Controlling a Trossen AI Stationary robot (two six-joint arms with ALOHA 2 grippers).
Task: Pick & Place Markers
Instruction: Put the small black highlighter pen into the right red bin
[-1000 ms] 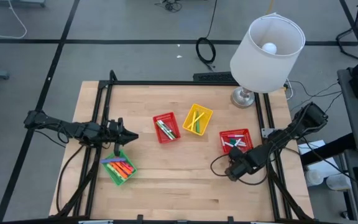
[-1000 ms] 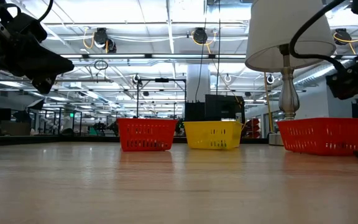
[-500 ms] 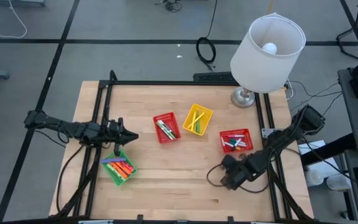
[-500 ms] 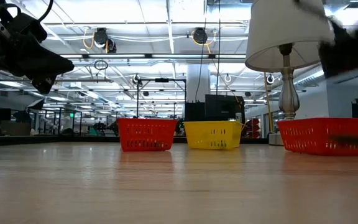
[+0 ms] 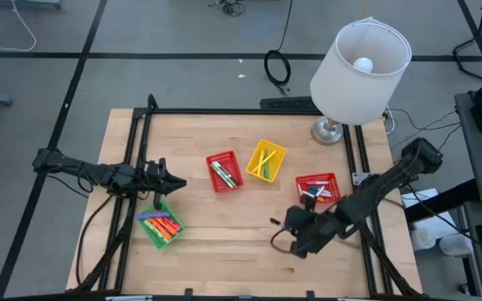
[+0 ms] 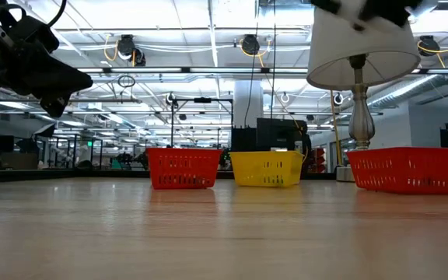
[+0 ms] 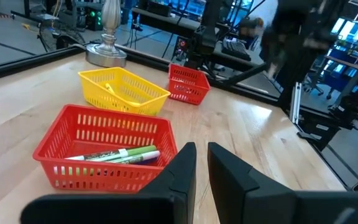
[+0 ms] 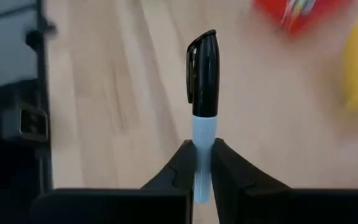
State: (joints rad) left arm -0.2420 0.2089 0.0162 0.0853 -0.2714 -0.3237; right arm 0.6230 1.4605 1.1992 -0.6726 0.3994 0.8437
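Item: marker (image 8: 202, 106), black cap, pale barrel. Clamped by its lower barrel between the fingers of the right gripper (image 8: 202, 163); cap end projects well beyond the fingertips. In the high view the right gripper (image 5: 295, 236) is carried over bare wood, with the red basket (image 5: 317, 189) behind it and slightly to one side.

Risk: the hold is taken near one end only, so the marker is judged liable to pivot or slip if the arm is swung quickly. The long free end could strike a basket rim on the way in and be knocked out. A release made too high could let it bounce out over the low mesh wall.

Other markers: several lie in the red basket and in the second red basket (image 5: 223, 171), yellow basket (image 5: 265, 160) and green basket (image 5: 161, 223).

Left gripper (image 5: 172, 183): nearly closed, nothing held, parked just beyond the green basket.

Surface: table (image 5: 216, 251) of pale wood, framed by black rails.

Room: lamp (image 5: 360, 58) with white shade at the far corner; grey floor, cables; an open workshop with ceiling lights is seen in the low view.
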